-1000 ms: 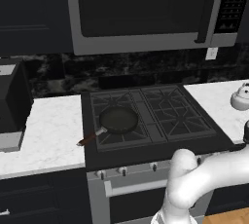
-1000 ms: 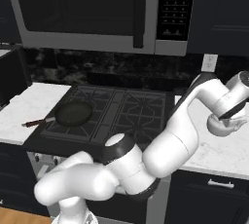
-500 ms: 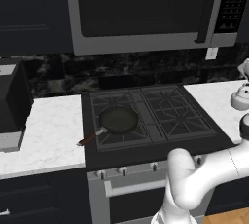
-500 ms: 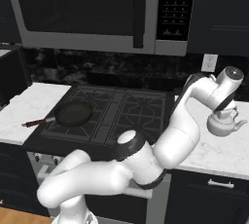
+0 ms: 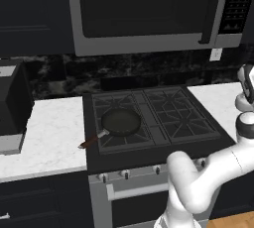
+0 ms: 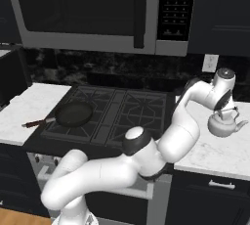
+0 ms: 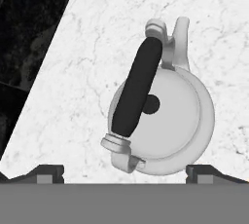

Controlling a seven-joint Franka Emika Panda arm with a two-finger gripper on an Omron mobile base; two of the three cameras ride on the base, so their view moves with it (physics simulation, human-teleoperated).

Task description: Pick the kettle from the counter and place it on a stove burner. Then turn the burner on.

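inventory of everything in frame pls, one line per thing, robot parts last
kettle: 1, white-silver with black handle, on the counter right of the stove
counter: white marble-look, both sides of the stove
stove burner: black grates, several, on the cooktop
frying pan: 1, dark, reddish handle, front left burner
microwave: 1, grey and black, above the stove
wall outlet: 1, white, backsplash
gripper: 1, dark fingertips, open, above the kettle
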